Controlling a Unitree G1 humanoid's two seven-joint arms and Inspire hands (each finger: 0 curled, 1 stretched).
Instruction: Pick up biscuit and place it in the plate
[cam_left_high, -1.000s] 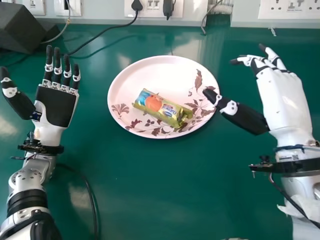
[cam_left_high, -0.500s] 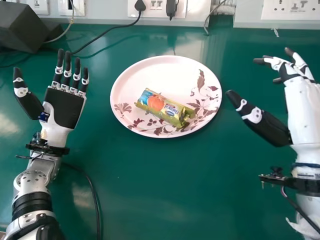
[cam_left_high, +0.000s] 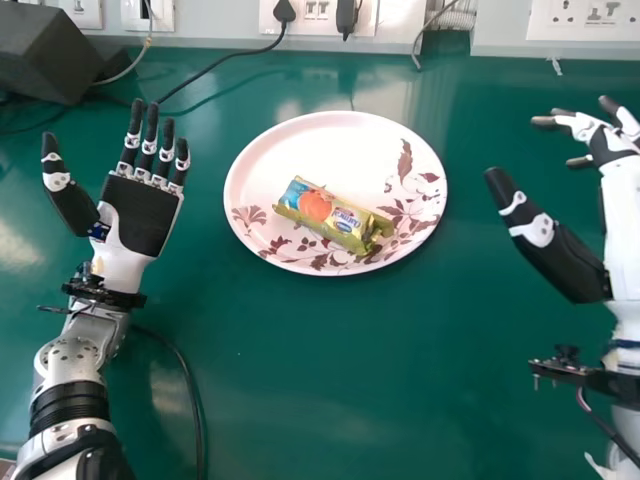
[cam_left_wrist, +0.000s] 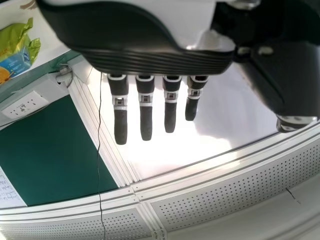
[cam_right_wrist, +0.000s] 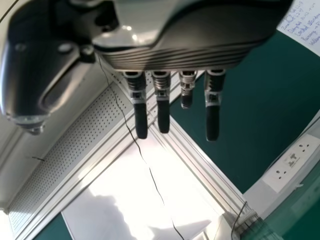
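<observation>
The biscuit packet (cam_left_high: 332, 214), green and yellow with a blue end, lies tilted across the front half of the round plate (cam_left_high: 300, 143), which is pale pink with brown leaves. Left of the plate, my left hand (cam_left_high: 142, 215) is open, palm up, apart from plate and packet. To the plate's right, my right hand (cam_left_high: 560, 255) is open with its thumb toward the plate, touching nothing. In the left wrist view the left hand (cam_left_wrist: 145, 110) has straight fingers, and part of the packet (cam_left_wrist: 15, 50) shows. In the right wrist view the right hand (cam_right_wrist: 163, 107) has its fingers extended.
A dark box (cam_left_high: 50, 52) stands on the green table (cam_left_high: 330, 380) at the back left. A black cable (cam_left_high: 215, 75) runs from the wall sockets (cam_left_high: 320, 14) over the table's back. Another cable (cam_left_high: 185, 385) lies beside the left forearm.
My right hand has moved right, away from the plate, its thumb no longer over the rim. My left hand has shifted slightly right in the head view. The packet stays on the plate.
</observation>
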